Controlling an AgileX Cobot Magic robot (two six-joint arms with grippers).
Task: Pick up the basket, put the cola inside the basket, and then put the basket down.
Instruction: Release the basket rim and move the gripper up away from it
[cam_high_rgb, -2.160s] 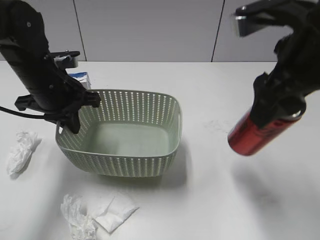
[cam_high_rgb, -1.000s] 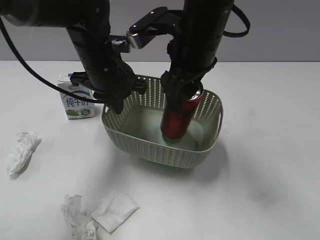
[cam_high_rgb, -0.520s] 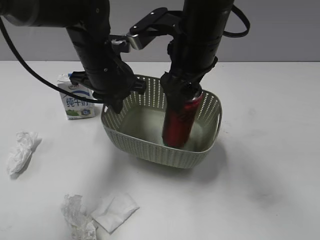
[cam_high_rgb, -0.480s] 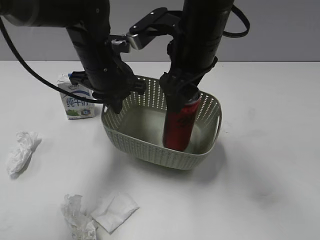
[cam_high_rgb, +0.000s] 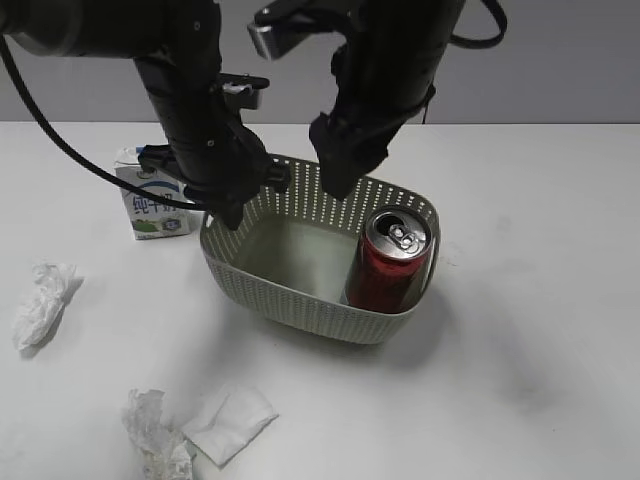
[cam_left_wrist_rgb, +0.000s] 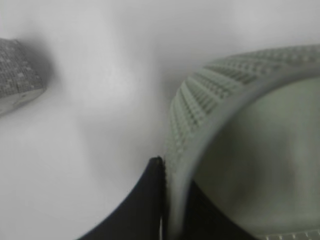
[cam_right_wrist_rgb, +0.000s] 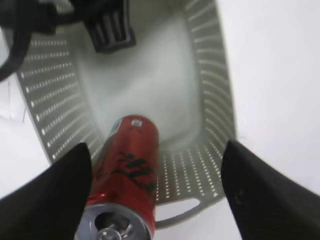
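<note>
A: At centre of the bench (cam_high_rgb: 520, 380), exterior view: the basket (cam_high_rgb: 300, 300) sits with the cola (cam_high_rgb: 390, 262) inside it, at the basket's 3 o'clock end, against the wall by the cut-out handle. Can tilted, silver top and pull tab facing the camera.

B: Left hand (cam_high_rgb: 232, 205)?

A: Closed on the basket rim at the 10 o'clock corner. Left wrist view confirms: one dark finger (cam_left_wrist_rgb: 145, 200) outside the perforated wall, the other inside, wall pinched between them. Whether the basket rests on the bench or hangs just above it, cannot tell; a shadow lies under its near side.

B: Right hand (cam_high_rgb: 338, 175)?

A: Above the basket's far rim, at 12 o'clock from the can, apart from it. Right wrist view: two dark fingers (cam_right_wrist_rgb: 65, 185) spread wide at the frame's lower corners, the can between them but touching neither. Can's base lies toward the basket floor, top toward the camera. The left hand's ribbed pad shows at 11 o'clock in that view, inside the basket wall.

B: Anything else on the bench?

A: Milk carton (cam_high_rgb: 150, 205), white and blue, upright at 9 o'clock from the basket, just beside the left hand. Crumpled tissue (cam_high_rgb: 42, 303) near the left edge at 8 o'clock. Two more pieces, one crumpled wad (cam_high_rgb: 155, 440) and one flatter folded piece (cam_high_rgb: 232, 420), at 7 o'clock, well apart from the basket.
</note>
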